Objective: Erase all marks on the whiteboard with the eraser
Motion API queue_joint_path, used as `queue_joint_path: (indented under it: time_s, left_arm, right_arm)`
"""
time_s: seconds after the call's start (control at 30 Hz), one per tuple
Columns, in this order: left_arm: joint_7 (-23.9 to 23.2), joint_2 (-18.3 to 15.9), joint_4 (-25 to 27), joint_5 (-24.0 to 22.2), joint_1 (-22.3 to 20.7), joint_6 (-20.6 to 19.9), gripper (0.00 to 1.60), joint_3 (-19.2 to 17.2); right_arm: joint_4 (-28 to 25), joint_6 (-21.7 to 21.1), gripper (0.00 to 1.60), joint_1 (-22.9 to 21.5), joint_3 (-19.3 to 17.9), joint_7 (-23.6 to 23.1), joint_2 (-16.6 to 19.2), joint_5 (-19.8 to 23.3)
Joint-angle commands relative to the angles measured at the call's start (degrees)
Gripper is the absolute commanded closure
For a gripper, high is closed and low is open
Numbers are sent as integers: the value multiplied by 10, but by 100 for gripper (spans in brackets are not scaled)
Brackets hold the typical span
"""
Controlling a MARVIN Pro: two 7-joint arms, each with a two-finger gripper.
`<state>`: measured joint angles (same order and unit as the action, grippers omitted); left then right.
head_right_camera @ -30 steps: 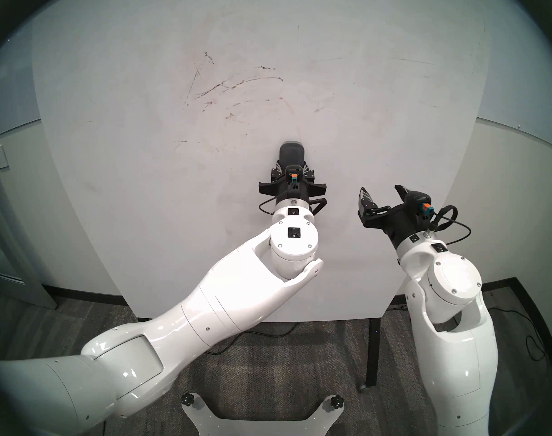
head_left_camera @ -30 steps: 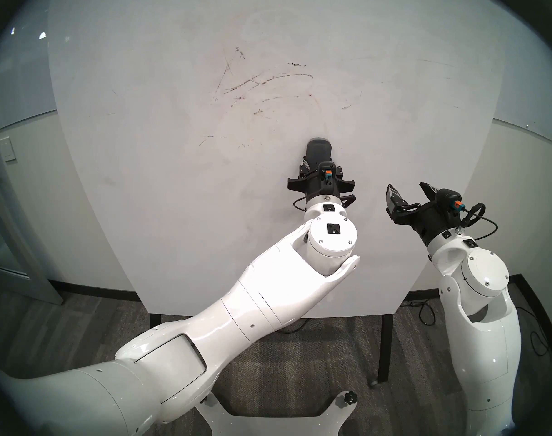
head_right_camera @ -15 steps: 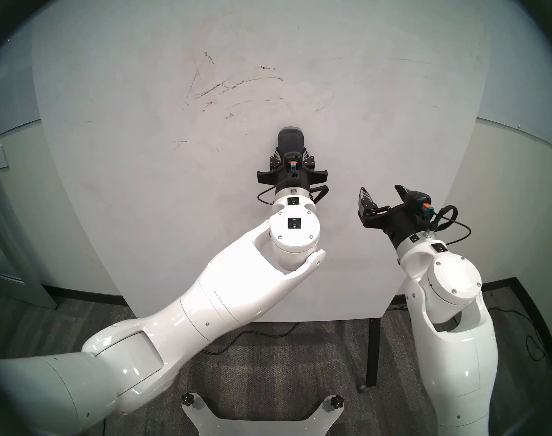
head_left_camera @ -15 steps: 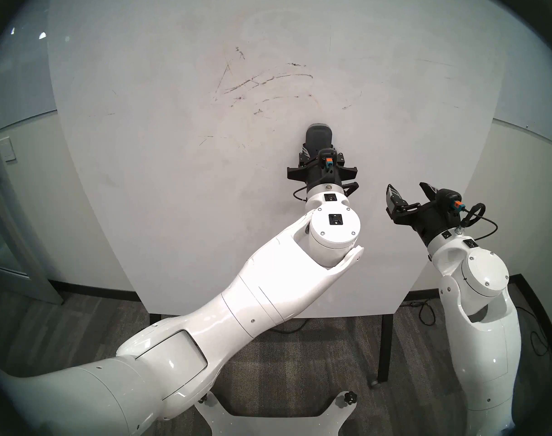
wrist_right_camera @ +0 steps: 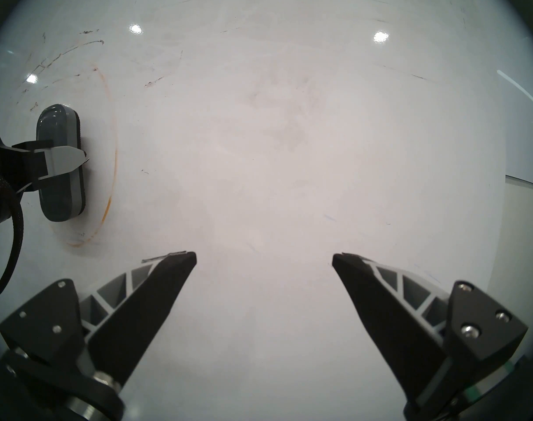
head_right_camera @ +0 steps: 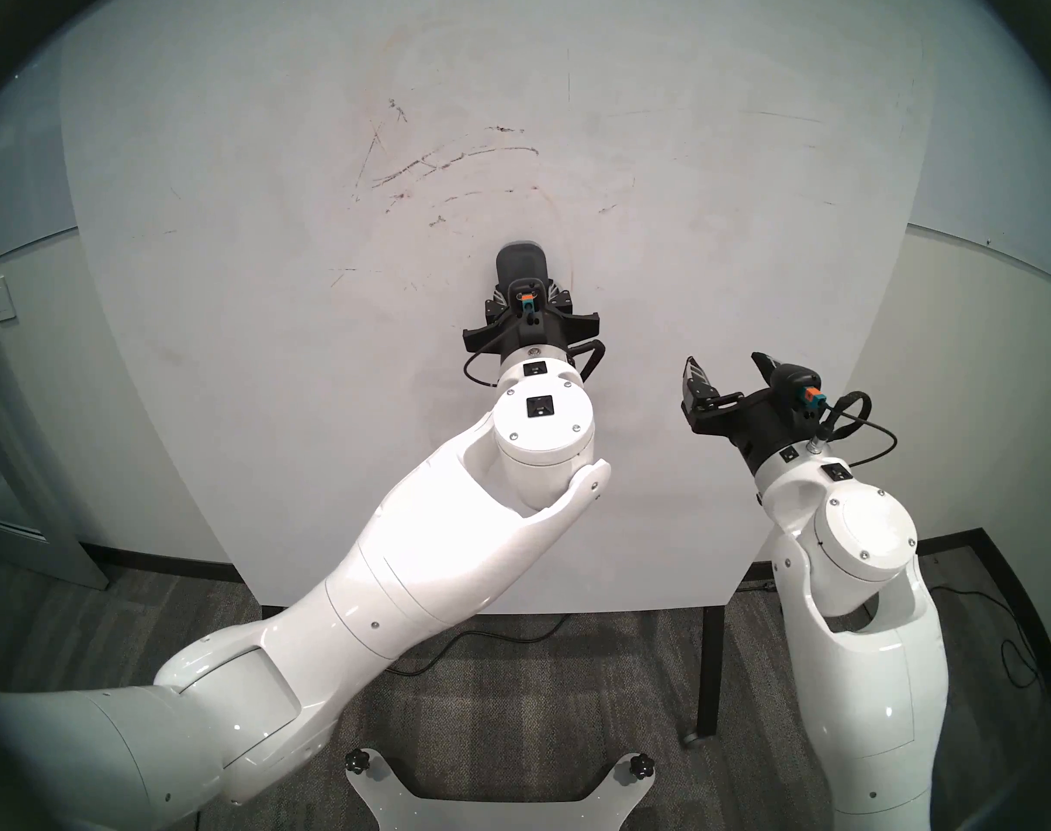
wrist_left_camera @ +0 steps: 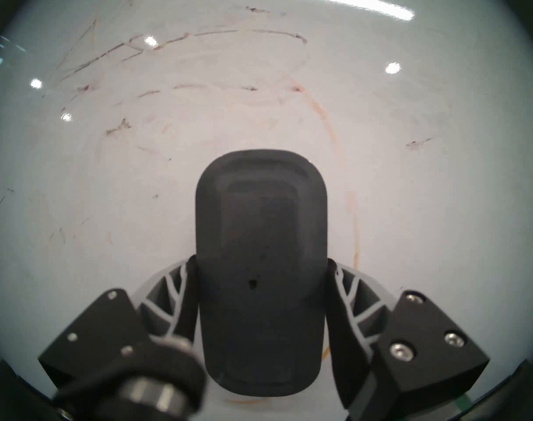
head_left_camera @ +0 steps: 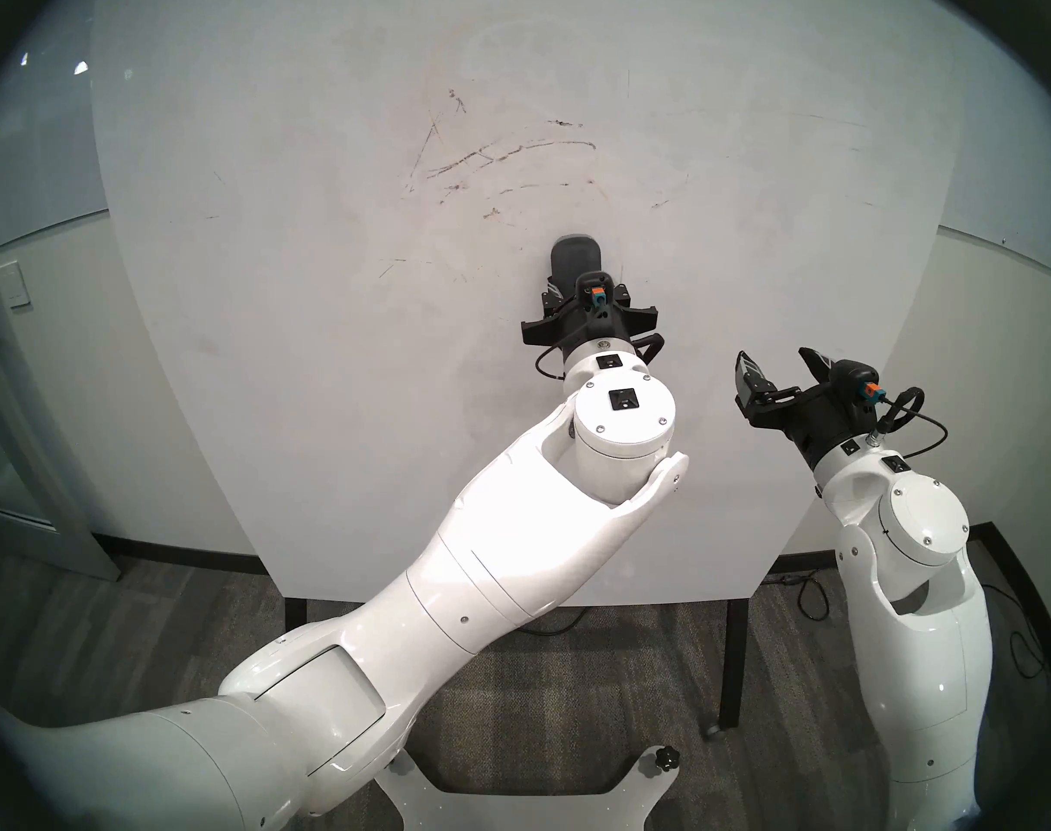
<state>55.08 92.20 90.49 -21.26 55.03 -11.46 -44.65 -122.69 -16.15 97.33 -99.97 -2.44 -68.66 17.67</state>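
Eraser — dark rounded oblong — flat against glossy whiteboard.

Office-like room: grey carpet tiles, black baseboard, wall light switch, freestanding whiteboard

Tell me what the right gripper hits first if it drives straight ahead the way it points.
Probably the whiteboard: the open right gripper faces its bare surface with nothing between, though the gap is hard to judge.

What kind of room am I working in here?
Probably an office or meeting room: a freestanding whiteboard on thin black legs, grey carpet with dark baseboard, and a wall switch beside what looks like a glass door.
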Motion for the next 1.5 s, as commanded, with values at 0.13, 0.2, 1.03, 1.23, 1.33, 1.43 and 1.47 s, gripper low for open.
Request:
queue_joint_path:
  time_s: [0.13,0.2,1.03,1.23,1.33,1.43,1.47]
  left_arm:
    - [2,-1,2,-18,-22,-20,160,-31]
    - [2,-2,-7,-20,-28,-21,160,-35]
    - [16,-14,-24,-8,-36,3,92,-34]
    - [20,-14,-21,-4,-37,6,82,-32]
    - [22,-12,-20,-4,-37,7,75,-30]
    - [23,-12,-20,-3,-37,7,60,-29]
    - [24,-12,-20,-3,-37,7,56,-29]
  right_arm:
    - [-13,5,0,-4,1,-1,0,-1]
    - [-13,5,0,-4,1,-1,0,-1]
    - [-13,5,0,-4,1,-1,0,-1]
    - [-13,5,0,-4,1,-1,0,-1]
    - [-13,5,0,-4,1,-1,0,-1]
    - [-13,5,0,-4,1,-1,0,-1]
    - [-13,5,0,-4,1,-1,0,-1]
